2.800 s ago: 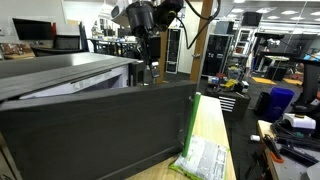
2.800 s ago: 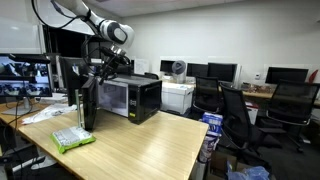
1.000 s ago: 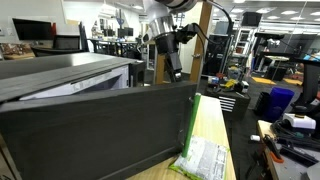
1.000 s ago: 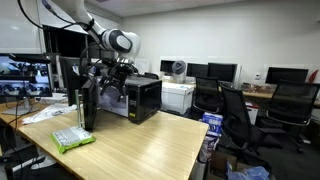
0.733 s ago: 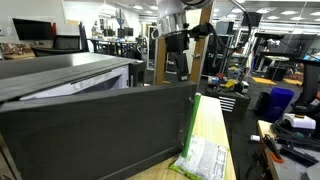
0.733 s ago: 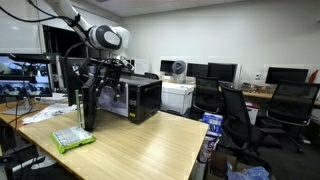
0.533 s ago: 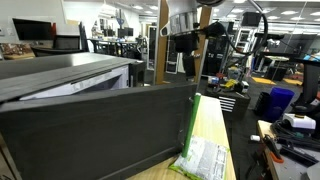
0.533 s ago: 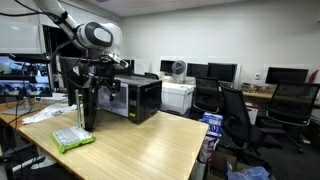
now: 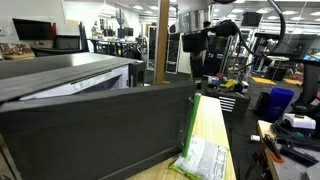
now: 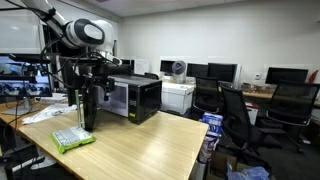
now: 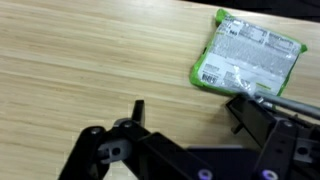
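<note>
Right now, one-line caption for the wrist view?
Open gripper above a wooden table, green packet lying flat nearby.

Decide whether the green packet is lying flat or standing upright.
Lying flat: the green packet rests face-up on the wooden table, its label showing in the wrist view.

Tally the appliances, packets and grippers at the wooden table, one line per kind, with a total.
Black microwave oven, door swung open: 1
Green-and-white plastic packet: 1
Black robot gripper, jaws open and empty: 1
Total: 3
</note>
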You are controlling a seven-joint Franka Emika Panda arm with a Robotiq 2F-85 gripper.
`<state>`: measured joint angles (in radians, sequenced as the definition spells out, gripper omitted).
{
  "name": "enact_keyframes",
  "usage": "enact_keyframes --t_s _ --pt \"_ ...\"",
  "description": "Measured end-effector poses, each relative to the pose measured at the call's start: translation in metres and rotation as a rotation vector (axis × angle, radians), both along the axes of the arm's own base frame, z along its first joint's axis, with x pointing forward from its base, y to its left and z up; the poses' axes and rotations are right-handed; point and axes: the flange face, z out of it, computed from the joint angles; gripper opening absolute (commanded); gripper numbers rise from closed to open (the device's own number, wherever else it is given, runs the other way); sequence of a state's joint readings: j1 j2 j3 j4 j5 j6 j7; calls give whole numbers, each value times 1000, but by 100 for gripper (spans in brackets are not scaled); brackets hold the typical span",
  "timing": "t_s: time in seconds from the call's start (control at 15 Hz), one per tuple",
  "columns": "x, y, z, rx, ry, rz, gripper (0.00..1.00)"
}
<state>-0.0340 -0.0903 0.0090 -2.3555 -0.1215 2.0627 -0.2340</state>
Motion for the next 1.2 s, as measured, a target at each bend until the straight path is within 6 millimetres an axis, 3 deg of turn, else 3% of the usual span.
enact_keyframes --t_s 0.27,1.0,1.2 --pt "4 2 7 -4 -171 -106 100" --pt "-81 19 9 49 -393 -123 100" --pt "-88 28 9 61 -394 -112 100"
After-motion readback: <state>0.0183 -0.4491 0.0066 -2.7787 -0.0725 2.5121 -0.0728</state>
